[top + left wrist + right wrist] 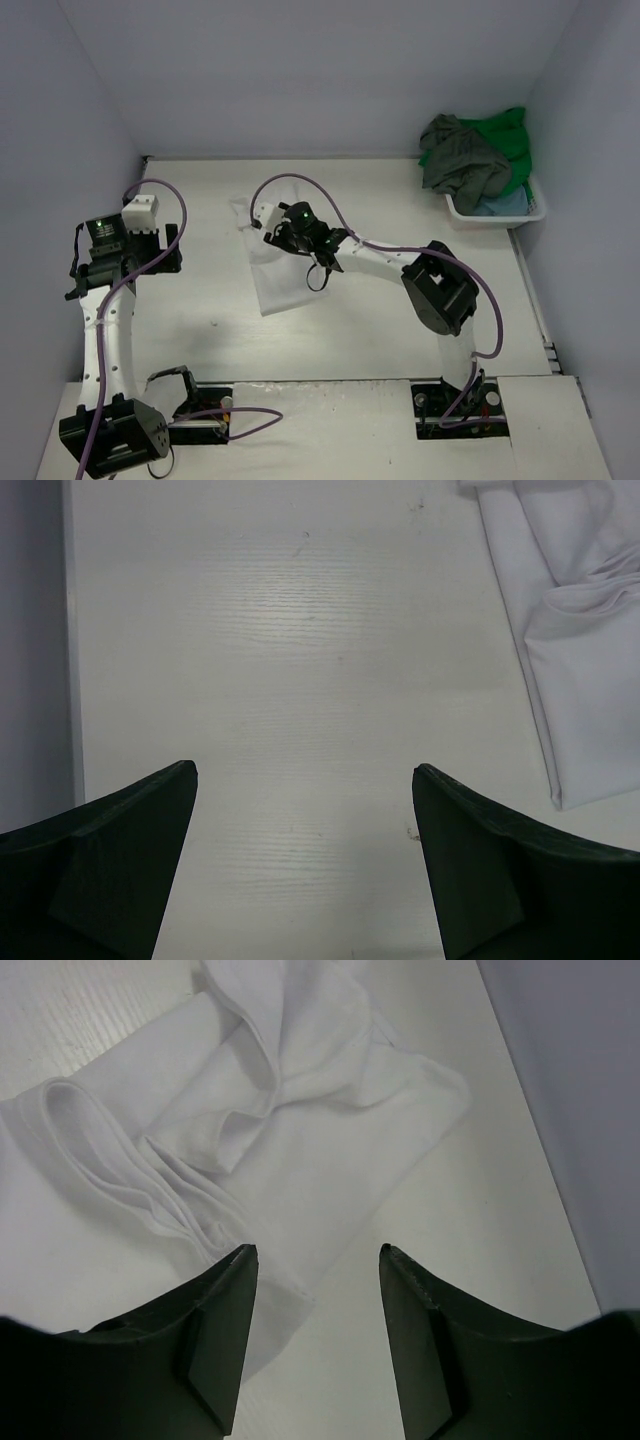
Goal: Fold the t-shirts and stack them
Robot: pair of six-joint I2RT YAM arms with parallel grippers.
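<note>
The right gripper (318, 1252) hangs just above the white shirt (300, 1140) with its dark fingers (215, 1330) released and parted, nothing caught between them. The left gripper (305, 770) is spread wide over bare table (200, 320) and is also empty, the shirt's long edge lying off to its right. The white shirt sits near the middle of the table as a narrow, roughly rectangular bundle; its near part lies flat, while the far end under the right gripper is rumpled, with loose layered folds. By the look of it this first shirt is part-folded and needs another fold and some smoothing. The grey-olive shirt (465, 160), green shirt (510, 140) and light blue shirt (505, 203) are heaped in the white basket (490, 212) at the far right corner, unfolded, and no stack exists yet, so most of the task seems left. There is open table on both sides of the white shirt, to the left up to the left arm and to the right toward the basket. The left gripper works close to the left wall (30, 630) and the table's left edge, which leaves it little room on that side.
</note>
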